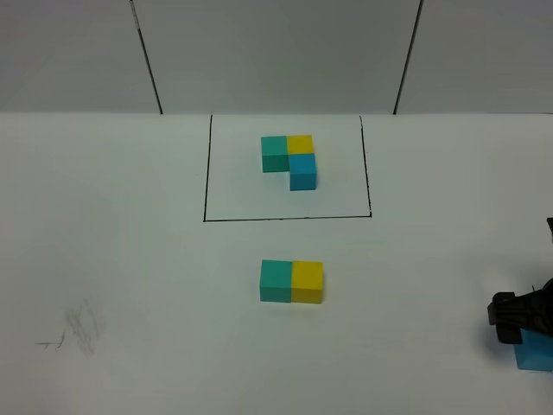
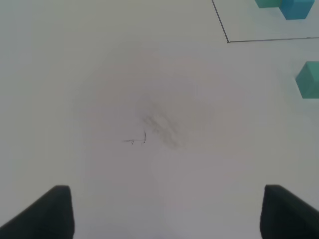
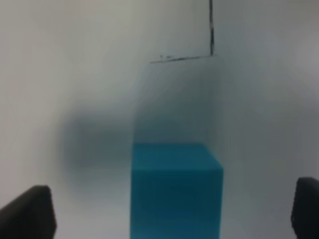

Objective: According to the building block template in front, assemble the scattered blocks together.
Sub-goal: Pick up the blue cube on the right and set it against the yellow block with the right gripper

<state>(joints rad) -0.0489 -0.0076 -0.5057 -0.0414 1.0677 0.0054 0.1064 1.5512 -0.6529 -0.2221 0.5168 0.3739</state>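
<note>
1. The L-shaped cluster of three small cubes point(image 1: 289, 160) is seen inside the thin black drawn rectangle point(image 1: 205, 173), toward its far side. Teal-green and yellow are set side by side, and sky-blue is butted against the yellow on the near side.
2. Just outside the rectangle's near line, a matte teal-green cube point(image 1: 276, 281) and a matte yellow cube point(image 1: 308, 282) are found touching. The green one is on the left of the pair.
3. The matte sky-blue cube point(image 1: 536, 354) is placed well apart from that pair, out beyond the rectangle's near right corner at the edge of the high view.
4. The right gripper point(image 3: 167, 214) is positioned around the sky-blue cube. Its jaws are spread wide, with a clear gap left on each side, so the cube is straddled but not grasped.
5. The left gripper point(image 2: 169, 211) is held released with nothing between its jaws. It is over the white tabletop point(image 1: 130, 259), out beyond the rectangle's near left corner.
6. A grey pencil smudge point(image 2: 159, 127) is marked on the tabletop ahead of the left gripper.
</note>
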